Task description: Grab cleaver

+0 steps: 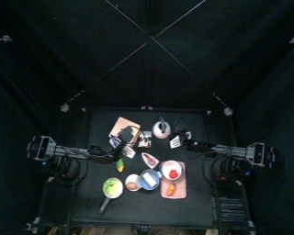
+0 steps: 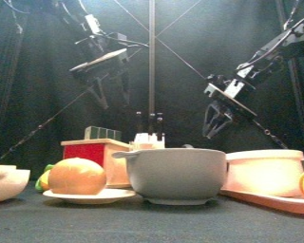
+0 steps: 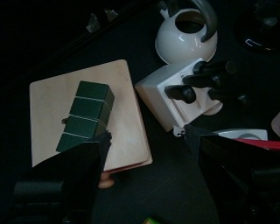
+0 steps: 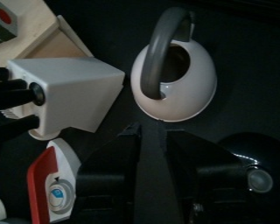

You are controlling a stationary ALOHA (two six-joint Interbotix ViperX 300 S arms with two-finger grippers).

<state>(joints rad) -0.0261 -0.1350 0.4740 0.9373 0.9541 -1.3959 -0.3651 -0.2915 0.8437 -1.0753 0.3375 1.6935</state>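
Although no blade shows in any view, a cluster of black knife handles (image 3: 206, 79) sticks out of the top of a white rectangular knife block (image 3: 166, 96), and the cleaver cannot be told apart from the others among them. From the front the handles (image 2: 148, 123) stand upright, so the long axis of each knife runs vertically, handle up and blade down, hidden inside the block (image 2: 148, 142).

The block sits near the table's middle, just beside a pale wooden box with a red side (image 3: 78, 96) that carries a dark green segmented block (image 3: 84, 118). A white round kettle with a grey arched handle (image 4: 178, 74) stands near the knife block (image 4: 60, 92) on its other side.

The left gripper (image 3: 154, 175) hangs in the air above the box's edge and the knife block, its jaws spread wide with nothing between them. In the front view it (image 2: 110, 90) is well above the objects.

The right gripper (image 2: 218, 119) points down, raised clear of the table, to the right of the handles. Its two fingers stand somewhat apart and hold nothing. Its wrist camera looks down on the kettle and the knife block, with the handles (image 4: 8, 92) at the edge of its view.
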